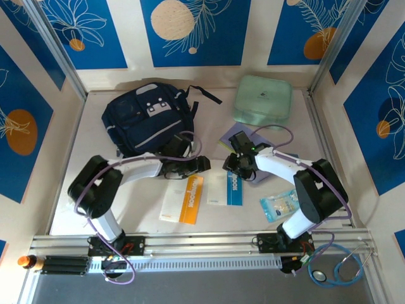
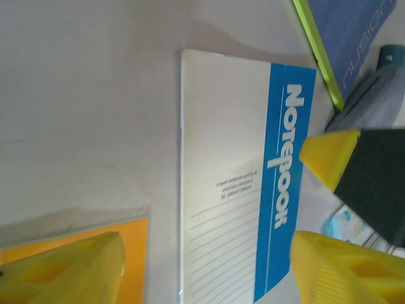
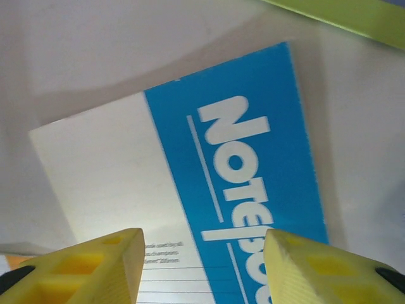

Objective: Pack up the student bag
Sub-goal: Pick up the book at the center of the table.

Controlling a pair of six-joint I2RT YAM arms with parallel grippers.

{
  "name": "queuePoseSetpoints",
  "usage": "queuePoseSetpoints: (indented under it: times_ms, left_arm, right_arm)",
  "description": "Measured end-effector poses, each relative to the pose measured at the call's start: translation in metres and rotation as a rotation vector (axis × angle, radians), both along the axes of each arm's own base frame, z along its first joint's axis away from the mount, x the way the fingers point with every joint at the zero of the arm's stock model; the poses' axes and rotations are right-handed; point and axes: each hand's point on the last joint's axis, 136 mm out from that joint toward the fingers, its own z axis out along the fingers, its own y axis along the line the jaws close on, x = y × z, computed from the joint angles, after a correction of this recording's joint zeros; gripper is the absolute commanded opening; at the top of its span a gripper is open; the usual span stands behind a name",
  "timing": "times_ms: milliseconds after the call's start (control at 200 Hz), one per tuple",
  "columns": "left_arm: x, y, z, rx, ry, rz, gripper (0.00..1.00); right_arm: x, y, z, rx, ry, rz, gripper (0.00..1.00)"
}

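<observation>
Left end effector (image 2: 202, 269) and right end effector (image 3: 202, 266), jaws apart, hover near blue notebook (image 1: 226, 189) beside orange notebook (image 1: 183, 201).

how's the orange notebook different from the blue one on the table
The orange notebook has an orange band; the blue notebook has a blue one. The orange notebook looks larger than the blue notebook in the top view. The orange notebook lies slightly tilted; the blue notebook sits squarer to the table edge. Both lie closed and flat, white covers with a lettered band.
</observation>
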Motion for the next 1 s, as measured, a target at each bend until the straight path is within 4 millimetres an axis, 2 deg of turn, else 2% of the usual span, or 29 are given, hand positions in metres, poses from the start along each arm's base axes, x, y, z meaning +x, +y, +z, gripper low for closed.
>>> queuePoseSetpoints:
  times_ms: [65,170,305,410,610,720,1000]
  left_arm:
    - [0.003,-0.008,-0.002,-0.002,0.013,-0.006,0.53]
    - [0.008,-0.018,-0.004,-0.004,0.027,-0.009,0.49]
    - [0.011,-0.022,-0.012,0.015,0.050,-0.010,0.48]
    - [0.013,-0.024,-0.018,0.032,0.068,-0.013,0.41]
    - [0.014,-0.028,-0.030,0.042,0.103,-0.021,0.41]
    - [0.013,-0.028,-0.029,0.045,0.108,-0.022,0.38]
    - [0.015,-0.030,-0.031,0.045,0.112,-0.023,0.40]
  right_arm:
    - [-0.002,-0.004,-0.003,0.001,0.012,-0.005,0.52]
    - [-0.002,-0.005,-0.006,0.011,0.030,0.001,0.49]
    - [-0.006,-0.006,-0.016,0.006,0.067,0.020,0.49]
    - [-0.005,-0.007,-0.017,0.009,0.072,0.023,0.48]
    - [-0.005,-0.008,-0.017,0.023,0.081,0.019,0.49]
    - [-0.005,-0.008,-0.017,0.030,0.084,0.017,0.49]
    - [-0.005,-0.008,-0.018,0.056,0.097,0.009,0.49]
